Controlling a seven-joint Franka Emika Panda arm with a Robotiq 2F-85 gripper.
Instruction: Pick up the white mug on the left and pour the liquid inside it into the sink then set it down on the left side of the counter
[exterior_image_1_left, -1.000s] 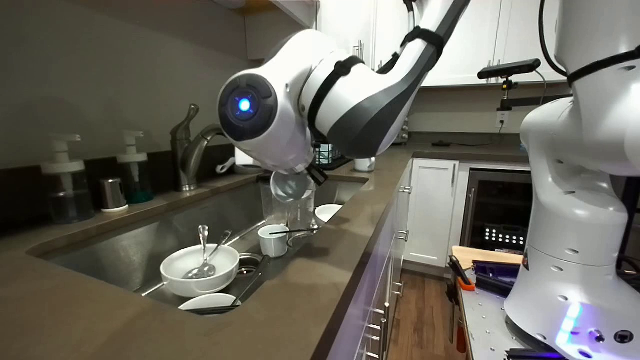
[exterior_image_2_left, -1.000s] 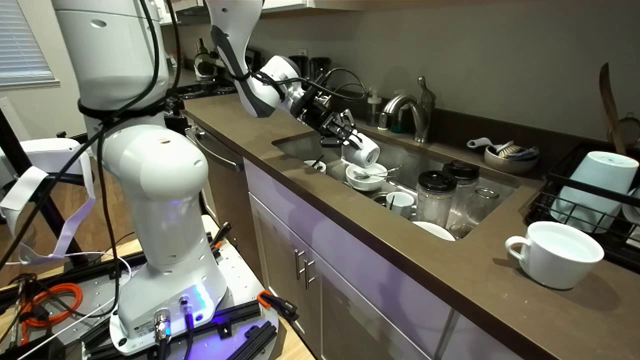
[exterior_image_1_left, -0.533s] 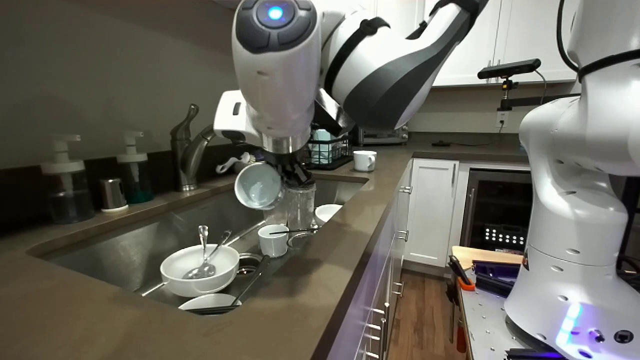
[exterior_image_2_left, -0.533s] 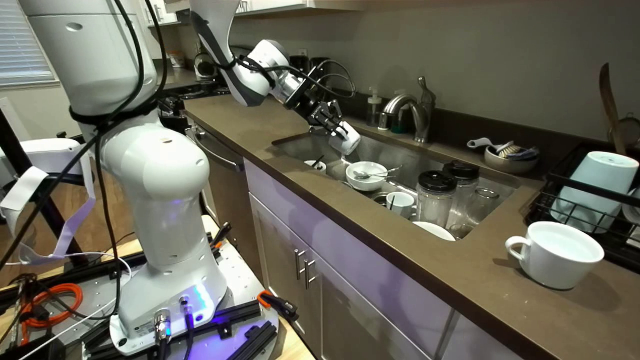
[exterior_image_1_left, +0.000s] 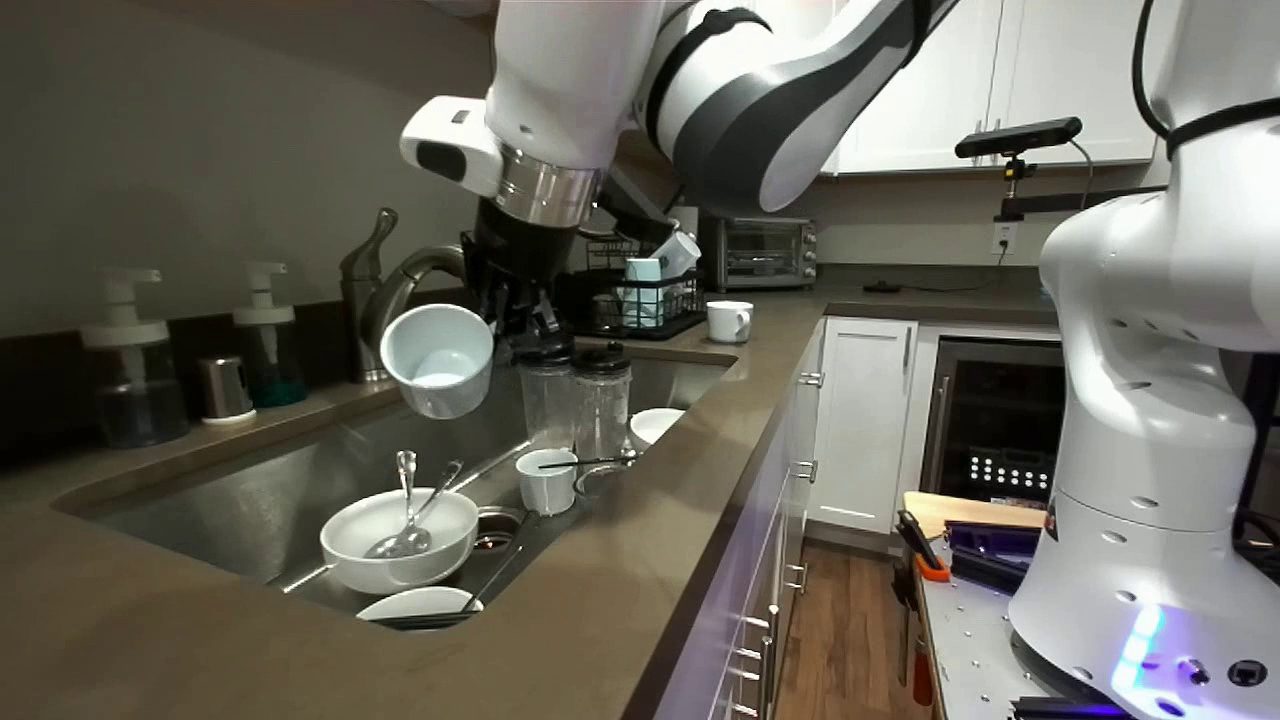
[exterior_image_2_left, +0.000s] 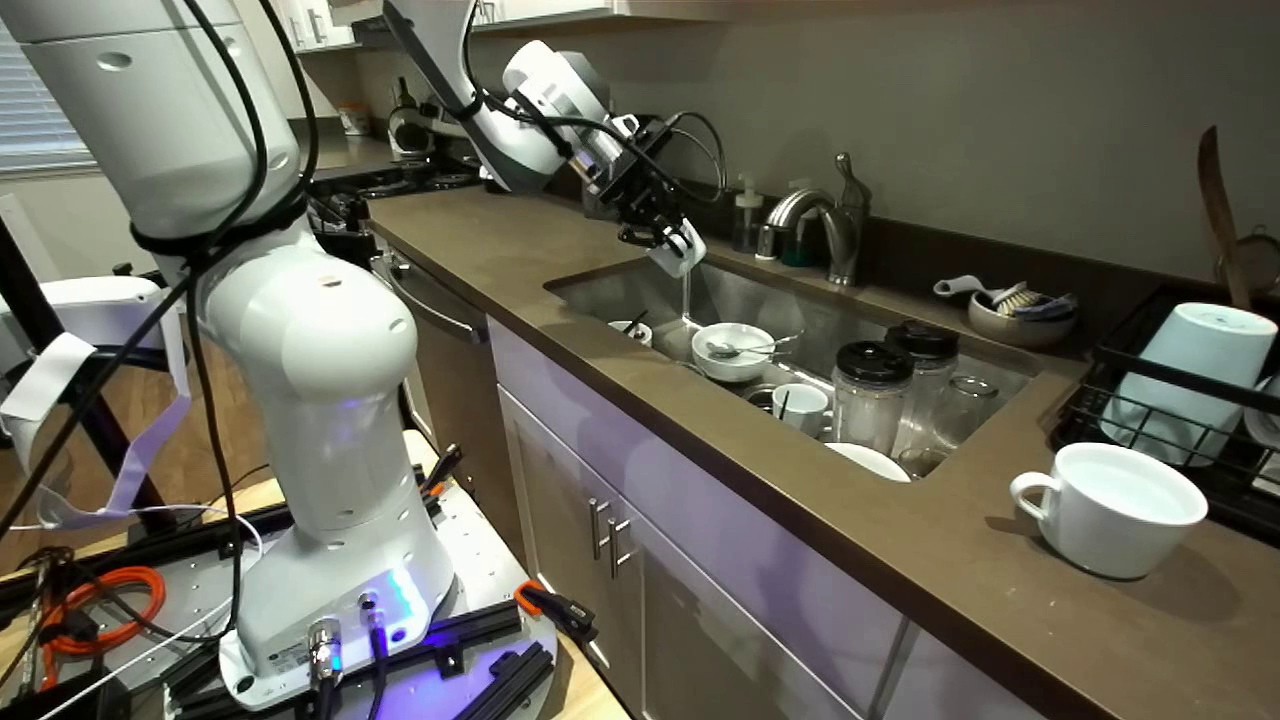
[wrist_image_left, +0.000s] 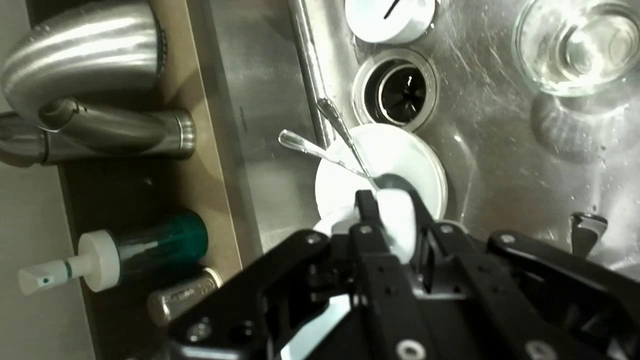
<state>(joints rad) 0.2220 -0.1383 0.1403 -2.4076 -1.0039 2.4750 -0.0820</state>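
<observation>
The gripper (wrist_image_left: 395, 203) clasps the white mug (exterior_image_1_left: 438, 362), apparently by its handle, and holds it tilted in the air above the sink (exterior_image_1_left: 250, 525), touching nothing below. The step looks to be the pour; a bright patch inside the mug may be liquid, though whether any is running out cannot be told. To do it well, the mug should roll farther and slowly, the lip kept over the sink and away from the counter (exterior_image_1_left: 600, 630) — ideally aimed at bare steel or the drain (wrist_image_left: 401, 93) rather than the bowl (exterior_image_1_left: 400, 573) with its two spoons (exterior_image_1_left: 406, 475). A handle grip may let the mug twist, so a smooth turn seems safer than a quick one.

The counter is brown, with another white mug (exterior_image_2_left: 1115, 525) standing beside a black dish rack (exterior_image_2_left: 1235, 508). Glass jars (exterior_image_2_left: 868, 410) with black lids stand in the sink, and behind it are the faucet (exterior_image_2_left: 846, 235) and soap dispensers (exterior_image_1_left: 130, 375). White cabinets (exterior_image_1_left: 920, 115) line the far wall, and a window blind (exterior_image_2_left: 25, 115) shows in an exterior view.
</observation>
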